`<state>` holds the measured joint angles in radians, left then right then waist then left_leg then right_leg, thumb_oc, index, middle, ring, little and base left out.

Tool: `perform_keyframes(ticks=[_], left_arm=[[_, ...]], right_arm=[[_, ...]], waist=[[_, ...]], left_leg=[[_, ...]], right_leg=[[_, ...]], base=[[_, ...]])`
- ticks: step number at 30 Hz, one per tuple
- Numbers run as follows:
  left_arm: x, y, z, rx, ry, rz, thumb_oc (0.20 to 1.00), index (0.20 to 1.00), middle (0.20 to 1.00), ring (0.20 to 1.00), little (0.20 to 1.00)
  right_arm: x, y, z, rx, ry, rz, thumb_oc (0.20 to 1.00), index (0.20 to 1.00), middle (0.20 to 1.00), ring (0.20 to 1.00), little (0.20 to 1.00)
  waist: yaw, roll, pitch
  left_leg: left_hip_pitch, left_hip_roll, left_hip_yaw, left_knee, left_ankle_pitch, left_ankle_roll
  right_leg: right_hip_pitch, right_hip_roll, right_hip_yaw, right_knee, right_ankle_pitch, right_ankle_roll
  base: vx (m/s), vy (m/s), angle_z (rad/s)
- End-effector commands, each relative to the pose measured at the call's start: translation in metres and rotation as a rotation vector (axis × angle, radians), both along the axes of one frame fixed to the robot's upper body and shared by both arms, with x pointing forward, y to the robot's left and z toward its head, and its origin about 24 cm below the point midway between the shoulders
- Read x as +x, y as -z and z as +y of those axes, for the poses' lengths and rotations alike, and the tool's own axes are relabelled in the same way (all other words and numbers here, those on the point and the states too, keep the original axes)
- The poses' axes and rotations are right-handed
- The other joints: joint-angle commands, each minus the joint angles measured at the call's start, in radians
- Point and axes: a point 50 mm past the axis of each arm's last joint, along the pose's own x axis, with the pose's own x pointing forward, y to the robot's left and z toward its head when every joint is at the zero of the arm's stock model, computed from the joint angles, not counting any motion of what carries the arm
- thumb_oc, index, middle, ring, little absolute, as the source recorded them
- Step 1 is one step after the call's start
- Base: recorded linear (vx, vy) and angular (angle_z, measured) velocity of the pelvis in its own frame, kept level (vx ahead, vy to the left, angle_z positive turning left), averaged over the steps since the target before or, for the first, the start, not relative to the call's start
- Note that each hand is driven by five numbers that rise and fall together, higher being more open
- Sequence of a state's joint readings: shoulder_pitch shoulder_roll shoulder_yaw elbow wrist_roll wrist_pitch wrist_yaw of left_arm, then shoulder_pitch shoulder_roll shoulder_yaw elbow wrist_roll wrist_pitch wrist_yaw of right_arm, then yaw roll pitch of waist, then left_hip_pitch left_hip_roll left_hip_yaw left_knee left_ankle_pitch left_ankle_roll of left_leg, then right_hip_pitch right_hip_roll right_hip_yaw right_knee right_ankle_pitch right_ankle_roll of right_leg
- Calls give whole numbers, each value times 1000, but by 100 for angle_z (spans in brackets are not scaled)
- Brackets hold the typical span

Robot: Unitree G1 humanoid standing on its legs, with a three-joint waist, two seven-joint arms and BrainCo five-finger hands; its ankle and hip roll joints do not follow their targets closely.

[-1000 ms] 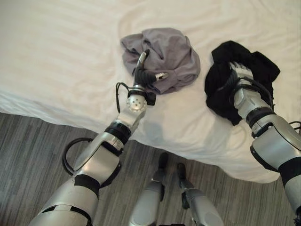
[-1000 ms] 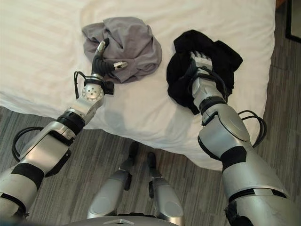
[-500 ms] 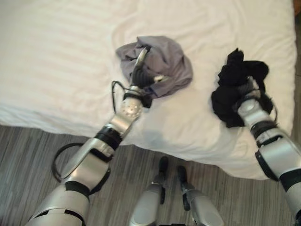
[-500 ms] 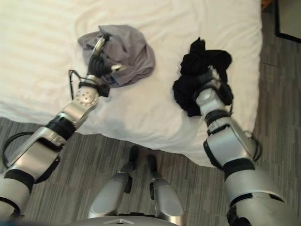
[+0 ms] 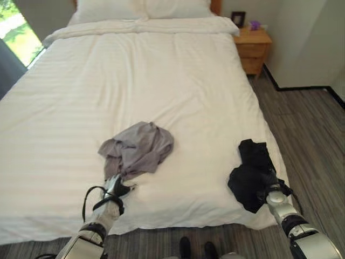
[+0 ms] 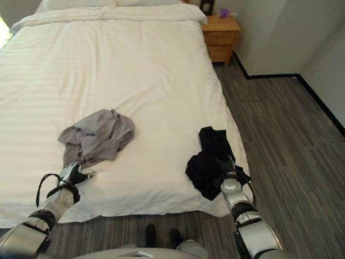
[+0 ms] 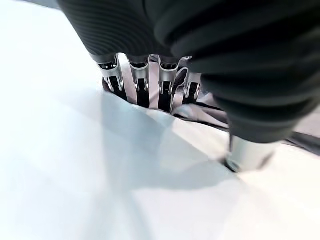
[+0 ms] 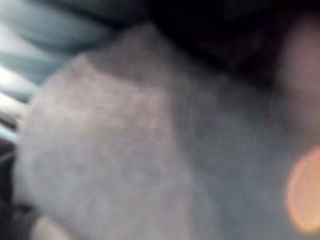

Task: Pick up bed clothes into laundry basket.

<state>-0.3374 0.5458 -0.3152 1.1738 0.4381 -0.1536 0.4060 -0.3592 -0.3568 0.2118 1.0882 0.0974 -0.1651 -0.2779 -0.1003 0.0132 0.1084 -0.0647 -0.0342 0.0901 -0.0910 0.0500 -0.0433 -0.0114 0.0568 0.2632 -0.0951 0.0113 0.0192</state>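
Observation:
A crumpled grey garment [image 5: 137, 148] lies on the white bed [image 5: 161, 75], a tail of it stretched toward the near edge. My left hand [image 5: 115, 186] sits at that tail; in the left wrist view its fingers [image 7: 142, 80] curl down into the cloth, with grey fabric [image 7: 200, 106] between them and the thumb. A black garment [image 5: 249, 171] is bunched at the bed's near right edge. My right hand [image 6: 230, 175] is buried in it, and dark cloth [image 8: 125, 135] covers the right wrist view.
Pillows [image 5: 145, 8] lie at the head of the bed. A wooden nightstand [image 5: 254, 47] stands at the far right by the wall. Grey plank floor [image 5: 315, 140] runs along the bed's right side and in front of its near edge.
The camera has pulled back, so the whole bed now shows. The black garment has been gathered up and drawn toward the near right edge. The grey garment's tail is stretched toward my left hand.

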Motion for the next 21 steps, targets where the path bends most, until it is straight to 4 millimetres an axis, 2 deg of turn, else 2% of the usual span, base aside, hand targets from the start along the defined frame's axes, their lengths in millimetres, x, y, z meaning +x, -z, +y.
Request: perform_keyframes(ticks=[1,2,3,4,5,6,7,10,11,13,15,17,19,20,21], left_arm=[[-107,59,20,63,-136,456,774,774,774,774,774],[-88,48,22,65,-121,361,1000,1000,1000,1000,1000],[-88,48,22,66,-121,362,1000,1000,1000,1000,1000],[-75,40,23,70,-114,299,1000,1000,1000,1000,1000],[-33,5,33,108,-86,97,1000,1000,1000,1000,1000],[-33,4,33,109,-86,97,1000,1000,1000,1000,1000],[-15,-21,43,142,-82,-22,1000,1000,1000,1000,1000],[-8,-32,47,154,-81,-71,1000,1000,1000,1000,1000],[-1,-44,47,161,-73,-141,1000,1000,1000,1000,1000],[9,-51,38,138,-39,-207,1000,1000,1000,1000,1000],[22,-70,31,100,-11,-326,1000,1000,1000,1000,1000],[48,-95,-3,-43,69,-507,1000,1000,1000,1000,1000],[64,-99,-40,-218,126,-574,1000,1000,1000,1000,1000],[71,-119,-61,-382,164,-695,1000,1000,1000,1000,1000],[74,-128,-69,-402,195,-729,1000,1000,1000,1000,1000]], right_arm=[[-109,63,-33,-55,139,454,200,200,200,200,200],[-124,70,-31,-57,126,501,200,200,200,200,200],[-124,70,-31,-57,126,501,200,200,200,200,200],[-134,74,-29,-53,127,535,200,200,200,200,200],[-155,84,-23,-42,128,611,200,200,200,200,200],[-155,84,-22,-41,127,611,200,200,200,200,200],[-166,89,-17,-33,122,651,200,200,200,200,200],[-172,91,-14,-32,113,669,200,200,200,200,200],[-179,95,-8,-35,91,697,200,200,200,200,200],[-187,98,-1,-35,72,726,200,200,200,200,200],[-196,101,1,-33,63,756,200,200,200,200,200],[-213,105,7,-19,62,818,200,200,200,200,200],[-221,107,10,-19,50,863,200,200,200,200,200],[-229,108,12,-25,40,898,200,200,200,200,200],[-231,109,12,-20,34,910,200,200,200,200,200]], waist=[[-10,-60,89],[-11,-59,75],[-12,-59,75],[-11,-58,67],[-6,-53,46],[-7,-55,47],[-3,-51,35],[-2,-51,30],[2,-52,20],[4,-55,14],[6,-58,7],[1,-67,1],[-7,-73,-1],[-6,-78,0],[-6,-80,1]], left_leg=[[-41,97,20,4,-85,-4],[-36,97,18,4,-87,-4],[-36,96,17,4,-87,-4],[-33,95,13,4,-87,-4],[-30,92,0,4,-86,-7],[-30,92,-1,4,-86,-7],[-26,90,-5,4,-85,-7],[-23,89,-7,4,-85,-8],[-21,88,-8,4,-86,-9],[-21,88,-12,4,-86,-9],[-24,86,-17,4,-85,-10],[-28,84,-27,4,-86,-10],[-29,82,-32,4,-87,-9],[-29,80,-38,4,-87,-8],[-29,79,-39,4,-88,-8]], right_leg=[[-71,-56,-14,8,44,108],[-63,-61,-15,8,43,108],[-63,-61,-15,8,43,108],[-59,-65,-20,8,41,108],[-49,-72,-34,8,37,111],[-49,-72,-35,8,36,111],[-43,-74,-42,8,35,112],[-40,-75,-45,8,33,113],[-36,-76,-49,8,32,114],[-34,-78,-50,8,30,114],[-32,-79,-51,8,28,114],[-32,-77,-52,8,24,111],[-30,-77,-52,8,23,109],[-28,-76,-50,8,22,105],[-27,-75,-50,8,22,103]], base=[[38,26,-39],[33,15,-39],[40,13,-15],[50,4,3],[50,4,17],[71,9,33],[37,6,35],[46,2,12],[51,-5,1],[48,-4,2],[43,-6,9],[46,-16,9],[32,-20,27],[33,-20,18],[32,-17,0]])
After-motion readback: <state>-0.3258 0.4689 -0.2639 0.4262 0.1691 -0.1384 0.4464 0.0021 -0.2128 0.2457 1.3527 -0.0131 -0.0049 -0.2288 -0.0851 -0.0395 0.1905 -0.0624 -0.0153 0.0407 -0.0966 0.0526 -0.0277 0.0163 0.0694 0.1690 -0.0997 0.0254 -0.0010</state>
